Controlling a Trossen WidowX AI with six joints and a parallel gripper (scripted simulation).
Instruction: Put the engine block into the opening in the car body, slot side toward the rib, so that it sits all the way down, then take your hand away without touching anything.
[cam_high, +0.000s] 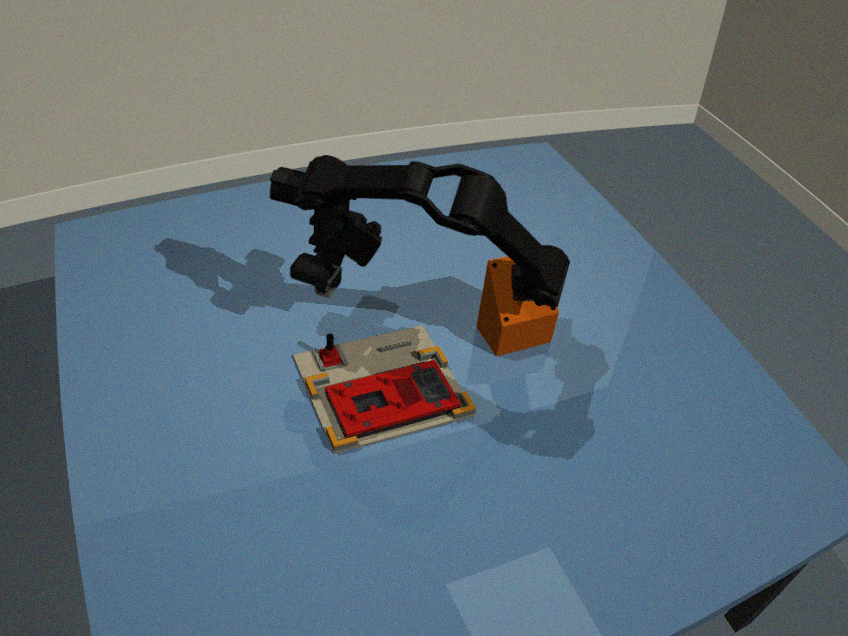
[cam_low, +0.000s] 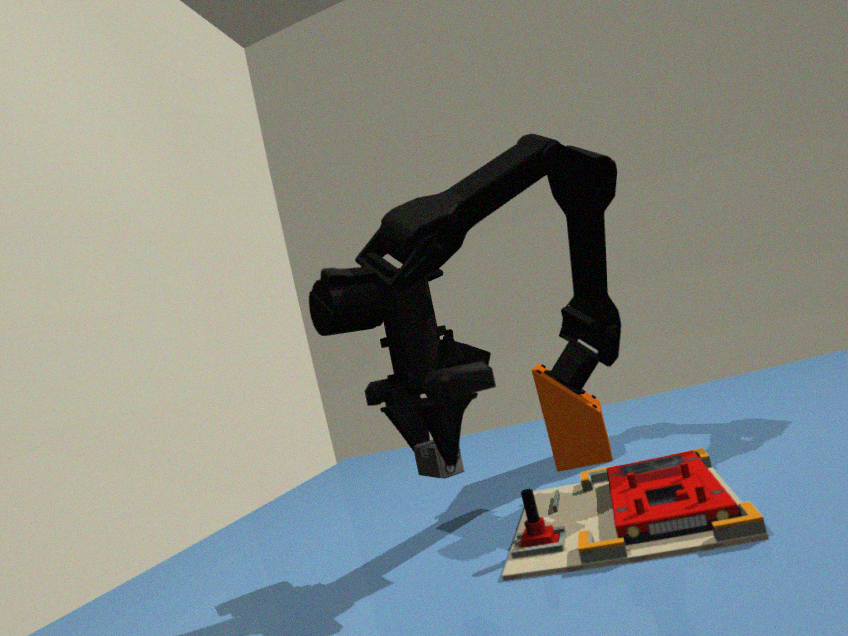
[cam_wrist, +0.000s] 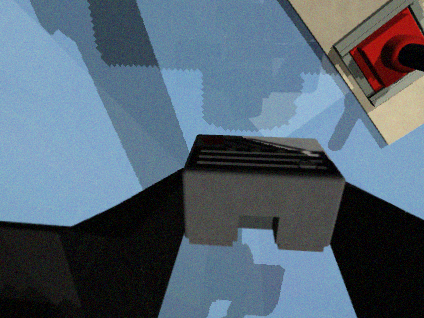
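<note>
In the exterior view, the engine block (cam_low: 431, 460) (cam_wrist: 260, 205) was gripped by the tool (cam_high: 328, 286) (cam_low: 438, 457) (cam_wrist: 254, 181), raised above the bench (cam_high: 239, 547) (cam_low: 410, 581) (cam_wrist: 60, 165), apart from the car body (cam_high: 383, 414) (cam_low: 626, 510).

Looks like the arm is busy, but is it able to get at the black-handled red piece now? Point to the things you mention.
Probably not to grasp it: the jaws are closed on the engine block (cam_high: 326, 293) (cam_low: 438, 460) (cam_wrist: 260, 207), though the black handle (cam_high: 330, 340) (cam_low: 528, 505) (cam_wrist: 414, 56) stands upright and uncovered.

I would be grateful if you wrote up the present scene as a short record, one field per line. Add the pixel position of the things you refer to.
held part: gray engine block (cam_low: 432, 460) (cam_wrist: 262, 207), slotted side visible in the wrist view
gripper: shut on the block (cam_high: 330, 282) (cam_low: 435, 453) (cam_wrist: 264, 200), raised above the blue table (cam_high: 239, 547) (cam_low: 438, 581) (cam_wrist: 45, 125)
target: opening in the red car body (cam_high: 376, 418) (cam_low: 626, 518), unfilled
car body: on a beige board (cam_high: 369, 369) (cam_low: 571, 516) (cam_wrist: 327, 22), between yellow corner brackets
also on board: red-based black stick (cam_high: 330, 342) (cam_low: 528, 506) (cam_wrist: 412, 57)
insertion: not done
</note>
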